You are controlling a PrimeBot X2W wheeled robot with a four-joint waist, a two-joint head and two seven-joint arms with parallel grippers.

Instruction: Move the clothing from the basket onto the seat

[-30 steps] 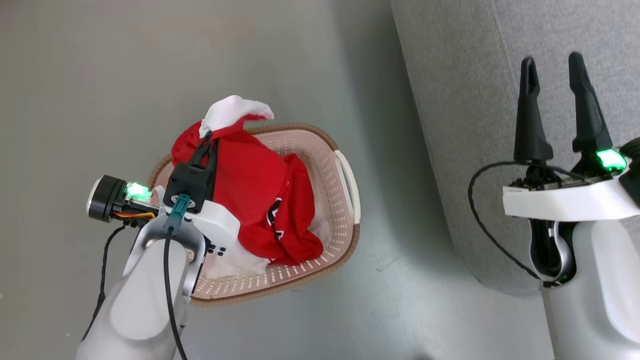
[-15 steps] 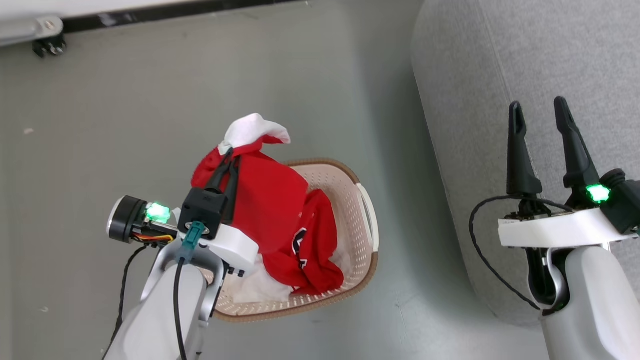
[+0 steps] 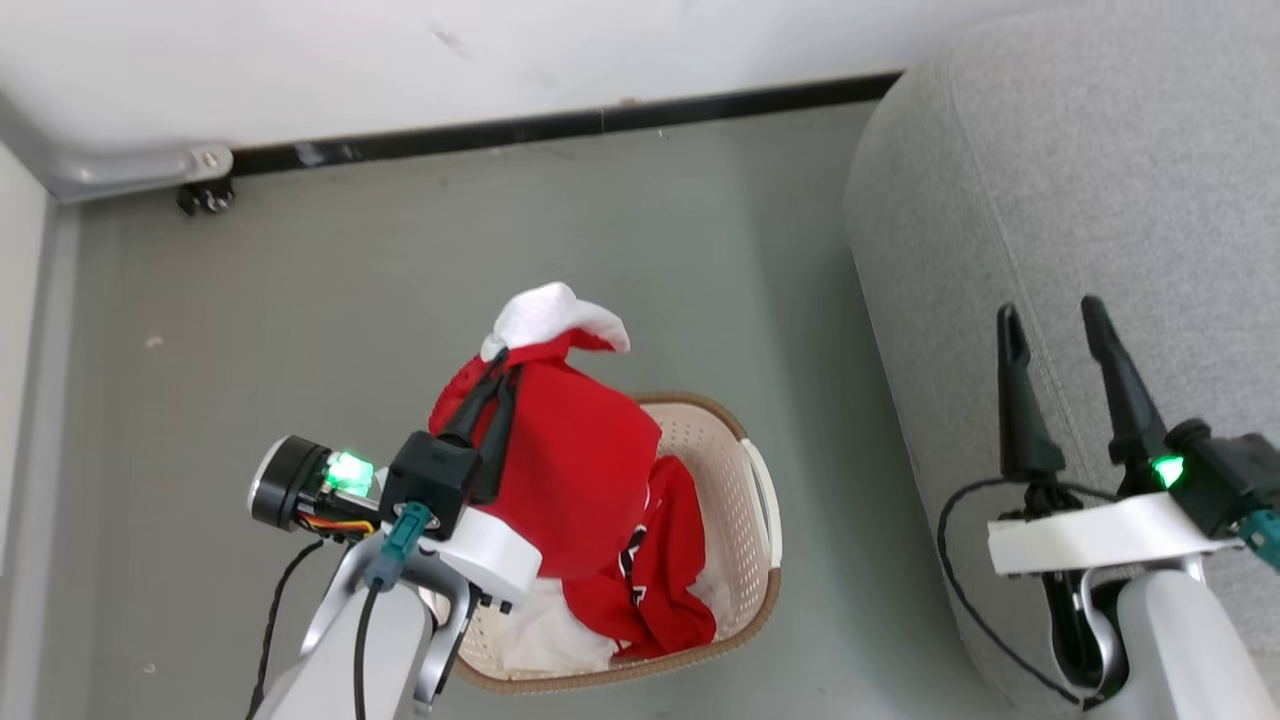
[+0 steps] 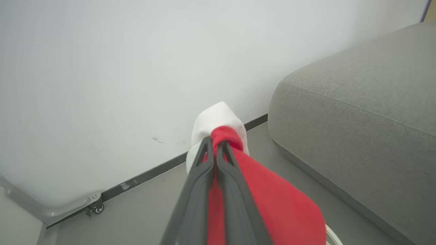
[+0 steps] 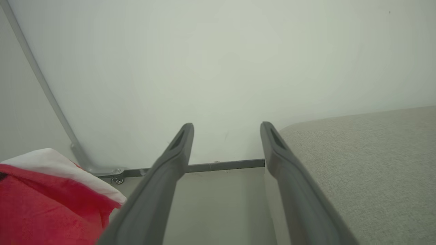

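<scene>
Of the clothing, one red garment (image 3: 575, 470) hung bunched from the left hand (image 3: 503, 368). The hand's two fingers were pressed together on a fold just under the white trim (image 3: 550, 315), which flopped over their tips. A second garment (image 3: 665, 590), the one with lettering, lay crumpled in the basket (image 3: 748, 520) on the floor (image 3: 400, 260).

Over the last second the held garment had risen. A second earlier it sat draped low over the pile. Now it stood as a taller bundle above the basket's left half, covering more of the rim. Its lower edge was hidden behind the arm, so I could not tell whether it had cleared the basket.

The head view itself had tilted up. The wall (image 3: 600, 50) and its dark skirting (image 3: 560, 125) had come in at the top, and the basket had slid down the picture. That was the camera moving, not the basket.

The right hand (image 3: 1048, 308) had kept its fingers spread wide and empty, poised over the rounded edge of the seat (image 3: 1050, 180).

By my reading, the grasp had taken and the lift was under way. Nothing lay on the seat yet, so the task was at an early stage. The next stage called for a carry across to the right, high enough that the trailing hem neither caught the rim nor dragged the second garment along.
</scene>
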